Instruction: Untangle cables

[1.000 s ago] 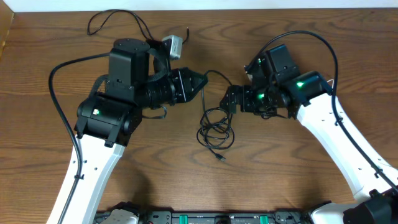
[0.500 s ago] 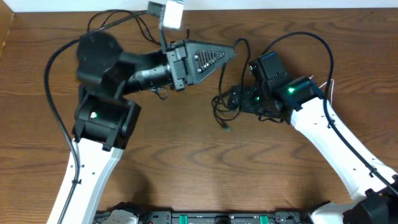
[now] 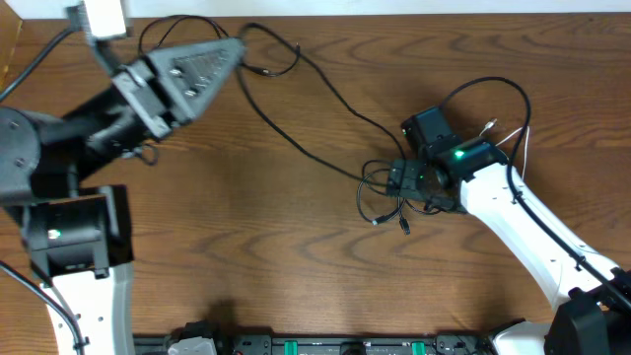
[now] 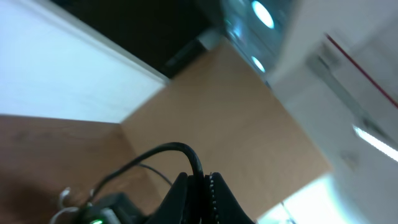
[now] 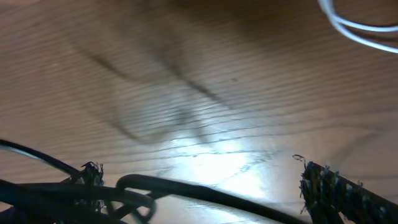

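Note:
A long black cable point(image 3: 325, 99) stretches from my left gripper point(image 3: 235, 49) at the top left down to a small tangle of black cables point(image 3: 380, 192) at the centre right. The left gripper is raised off the table and shut on that cable point(image 4: 168, 149), which arcs out of its closed fingertips in the left wrist view. My right gripper point(image 3: 399, 182) sits low over the tangle, open. A black strand point(image 5: 205, 193) lies across the gap between its fingers point(image 5: 323, 190). Two plug ends point(image 3: 375, 222) poke out below the tangle. A white cable point(image 3: 508, 138) curls beside the right arm and shows as a white loop point(image 5: 354, 25) in the right wrist view.
The wooden table point(image 3: 246, 227) ends at a pale wall along the top. The left arm's base point(image 3: 69, 247) stands at the left edge and the white right arm point(image 3: 532, 247) runs to the lower right. A thicker black arm cable point(image 3: 158, 30) loops at the top left.
My left gripper has swung up and far to the left, drawing a long black cable out of the coil. The coil has shrunk and shifted right. The right gripper stays open over it.

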Action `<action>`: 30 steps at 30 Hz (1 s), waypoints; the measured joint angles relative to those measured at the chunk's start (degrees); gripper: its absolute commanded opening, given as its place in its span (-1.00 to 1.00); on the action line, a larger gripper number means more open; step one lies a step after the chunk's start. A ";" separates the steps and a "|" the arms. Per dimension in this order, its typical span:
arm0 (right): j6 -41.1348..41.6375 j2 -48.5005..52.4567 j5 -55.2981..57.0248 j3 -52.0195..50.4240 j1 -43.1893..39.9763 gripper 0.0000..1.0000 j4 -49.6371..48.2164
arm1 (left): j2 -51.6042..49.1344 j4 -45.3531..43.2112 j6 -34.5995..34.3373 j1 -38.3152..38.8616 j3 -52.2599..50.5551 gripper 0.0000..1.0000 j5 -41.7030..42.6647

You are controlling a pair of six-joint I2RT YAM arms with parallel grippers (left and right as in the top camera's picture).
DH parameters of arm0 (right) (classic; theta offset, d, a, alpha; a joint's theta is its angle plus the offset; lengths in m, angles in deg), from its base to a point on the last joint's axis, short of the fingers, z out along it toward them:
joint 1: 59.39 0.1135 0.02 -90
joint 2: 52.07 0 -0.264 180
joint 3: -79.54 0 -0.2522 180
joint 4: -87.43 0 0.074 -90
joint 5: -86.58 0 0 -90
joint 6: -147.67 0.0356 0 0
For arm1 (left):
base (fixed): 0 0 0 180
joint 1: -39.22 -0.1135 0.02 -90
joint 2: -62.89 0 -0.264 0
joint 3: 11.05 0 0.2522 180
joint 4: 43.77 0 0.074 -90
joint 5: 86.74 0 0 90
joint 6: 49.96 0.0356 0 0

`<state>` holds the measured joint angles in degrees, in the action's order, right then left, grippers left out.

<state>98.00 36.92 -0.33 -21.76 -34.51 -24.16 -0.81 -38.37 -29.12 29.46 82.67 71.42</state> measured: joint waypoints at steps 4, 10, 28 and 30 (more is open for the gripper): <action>0.17 -0.11 0.13 0.17 -2.34 0.99 2.64 | -1.51 12.41 3.13 -8.90 0.20 -0.85 2.16; 0.22 -2.78 0.15 3.10 -5.95 0.99 7.45 | -4.94 30.32 12.74 -16.81 0.24 -0.85 0.74; -10.01 -12.98 -16.02 11.17 -7.30 0.94 -0.98 | -8.52 64.06 42.97 -15.02 0.35 -0.85 -30.05; -11.15 -12.98 -16.31 11.17 -7.30 0.93 -0.85 | -8.52 65.18 44.22 -13.03 0.35 -0.85 -32.98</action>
<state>86.86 23.94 -16.63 -10.59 -41.81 -25.01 -9.34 26.81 15.09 16.43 83.02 38.44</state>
